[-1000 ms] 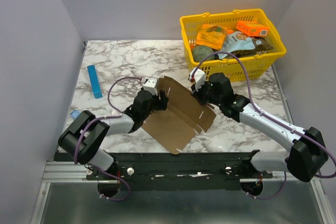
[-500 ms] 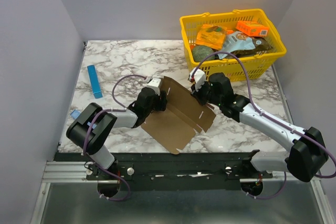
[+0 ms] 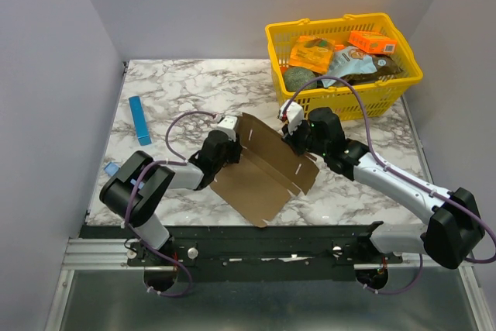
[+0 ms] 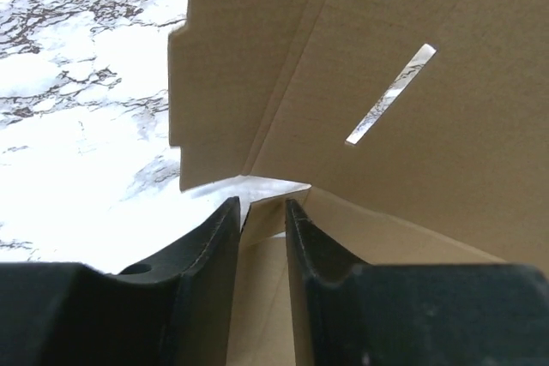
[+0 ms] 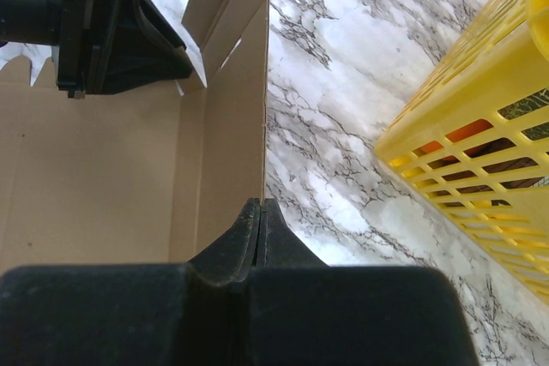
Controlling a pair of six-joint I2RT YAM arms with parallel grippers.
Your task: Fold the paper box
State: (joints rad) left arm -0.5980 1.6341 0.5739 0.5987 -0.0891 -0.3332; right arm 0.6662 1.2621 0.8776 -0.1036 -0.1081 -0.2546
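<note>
left gripper (image 4: 262, 205) first: its two matte black fingers (image 4: 206, 263) stand close together with only a narrow gap left, and the thin edge of a brown flap sits up in that gap. whether they actually press the flap, i can't tell. right gripper (image 5: 260, 205) is closed tight, its dark tips pinched on the thin edge of a raised side panel.

both are at the paper box (image 3: 263, 172), which lies near the middle of the table (image 3: 194, 83) between the two wrists. it is dull, plain brown card, a flat die-cut sheet with straight creases. its far long side is bent up into a low wall, there are small notched tabs along the right edge, and a narrow slit (image 4: 390, 96) shows marble through it. the tabletop is white stone-look with grey veins, smooth and a little shiny.

further out, at the back right, stands a yellow plastic basket (image 3: 349, 102) with latticed walls, near the right wrist but apart from the card. it holds packets and small orange boxes (image 3: 372, 40). a thin blue strip (image 3: 139, 120) lies flat at the left, well apart.

against a second ago, the left arm's elbow (image 3: 143, 184) has swung in toward the middle and its wrist has nudged closer to the card's left corner. the sheet, the right arm, the basket and the strip lie as they did.
</note>
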